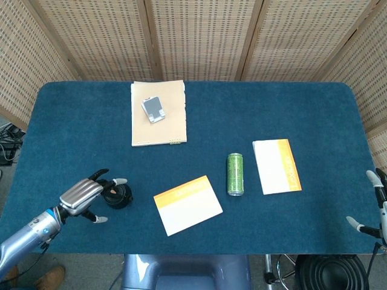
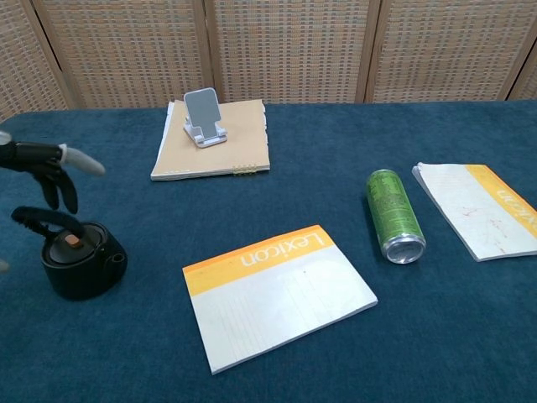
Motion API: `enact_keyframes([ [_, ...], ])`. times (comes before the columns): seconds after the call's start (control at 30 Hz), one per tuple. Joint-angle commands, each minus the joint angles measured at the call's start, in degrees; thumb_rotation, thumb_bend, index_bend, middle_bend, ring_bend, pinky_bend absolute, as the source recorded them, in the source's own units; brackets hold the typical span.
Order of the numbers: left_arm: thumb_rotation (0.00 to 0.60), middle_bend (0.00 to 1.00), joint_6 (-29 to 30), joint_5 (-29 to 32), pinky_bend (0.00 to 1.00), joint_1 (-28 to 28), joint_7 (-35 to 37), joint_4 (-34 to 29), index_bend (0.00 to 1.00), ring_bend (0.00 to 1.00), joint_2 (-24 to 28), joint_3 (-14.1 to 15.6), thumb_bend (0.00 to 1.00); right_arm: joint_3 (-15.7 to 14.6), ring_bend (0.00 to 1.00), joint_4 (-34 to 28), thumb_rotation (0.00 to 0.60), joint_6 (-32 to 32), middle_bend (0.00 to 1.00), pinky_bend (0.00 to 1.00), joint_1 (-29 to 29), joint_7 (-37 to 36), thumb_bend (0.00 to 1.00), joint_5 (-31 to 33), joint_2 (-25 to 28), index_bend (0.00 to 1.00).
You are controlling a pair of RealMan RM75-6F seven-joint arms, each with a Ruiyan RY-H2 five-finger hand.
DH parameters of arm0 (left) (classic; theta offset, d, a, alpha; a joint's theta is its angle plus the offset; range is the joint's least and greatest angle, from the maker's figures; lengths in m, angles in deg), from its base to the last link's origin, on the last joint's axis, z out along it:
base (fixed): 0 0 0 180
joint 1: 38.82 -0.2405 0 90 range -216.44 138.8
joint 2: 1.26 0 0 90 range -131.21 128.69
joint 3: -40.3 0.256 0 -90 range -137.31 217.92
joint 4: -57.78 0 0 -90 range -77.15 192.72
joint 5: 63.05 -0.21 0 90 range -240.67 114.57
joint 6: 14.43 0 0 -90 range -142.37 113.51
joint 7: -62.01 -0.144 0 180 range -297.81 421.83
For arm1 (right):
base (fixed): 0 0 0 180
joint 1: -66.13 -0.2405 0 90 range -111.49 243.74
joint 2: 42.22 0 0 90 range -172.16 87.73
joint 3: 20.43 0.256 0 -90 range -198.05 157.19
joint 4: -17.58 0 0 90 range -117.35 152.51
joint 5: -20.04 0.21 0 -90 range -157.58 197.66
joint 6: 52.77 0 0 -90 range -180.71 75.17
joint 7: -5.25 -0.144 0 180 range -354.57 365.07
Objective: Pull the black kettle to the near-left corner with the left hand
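Observation:
The black kettle [image 1: 118,195] [image 2: 80,264] stands upright on the blue cloth near the table's near-left part, its lid knob and arched handle showing. My left hand [image 1: 83,193] [image 2: 44,164] hovers just left of it and a little above. The fingers are spread and hold nothing, clear of the handle. My right hand [image 1: 375,205] shows only as a few spread fingertips at the right edge of the head view, off the table.
A tan notebook [image 1: 158,112] with a small phone stand [image 2: 204,117] lies at the back. A white and orange Lexicon pad [image 2: 275,292] lies right of the kettle. Further right are a green can [image 2: 394,215] on its side and another pad [image 2: 481,207].

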State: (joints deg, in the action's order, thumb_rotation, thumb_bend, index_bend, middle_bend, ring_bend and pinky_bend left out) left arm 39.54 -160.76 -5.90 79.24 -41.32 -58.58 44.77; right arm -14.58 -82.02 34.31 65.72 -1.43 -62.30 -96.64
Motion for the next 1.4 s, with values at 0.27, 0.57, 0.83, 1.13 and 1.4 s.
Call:
enact_keyframes([
  [0.27,0.6,0.34,6.4,-2.8,0.0,-4.2,-2.2,0.7,0.15,0.32,0.1,3.0,0.0,-0.1,0.0,-0.1,0.6,0.2,0.0,0.0,0.0,0.4,0.0,-0.2,-0.1,0.0],
  [0.57,0.6,0.34,4.5,-2.6,0.0,-4.2,-2.2,3.3,0.31,0.32,-3.2,4.4,0.0,-0.1,0.0,-0.2,0.6,0.5,0.0,0.0,0.2,0.3,0.0,-0.4,0.0,0.0],
  [0.83,0.6,0.34,4.4,-0.9,0.0,-4.1,-2.6,4.5,0.38,0.32,-3.7,4.1,0.0,-0.1,0.0,-0.1,0.6,0.3,0.0,0.0,0.1,0.0,0.0,-0.2,0.1,0.0],
  [1.13,0.6,0.34,2.0,0.5,0.0,-3.3,-2.5,3.7,0.37,0.32,-3.5,4.7,0.0,-0.2,0.0,-0.1,0.6,0.2,0.0,0.0,0.1,0.2,0.0,-0.3,0.0,0.0],
  [1.4,0.6,0.34,0.9,2.4,0.0,-2.9,-2.2,4.1,0.37,0.32,-4.0,4.3,0.0,-0.1,0.0,0.0,0.6,-0.1,0.0,0.0,-0.1,0.4,0.0,0.0,-0.1,0.0],
])
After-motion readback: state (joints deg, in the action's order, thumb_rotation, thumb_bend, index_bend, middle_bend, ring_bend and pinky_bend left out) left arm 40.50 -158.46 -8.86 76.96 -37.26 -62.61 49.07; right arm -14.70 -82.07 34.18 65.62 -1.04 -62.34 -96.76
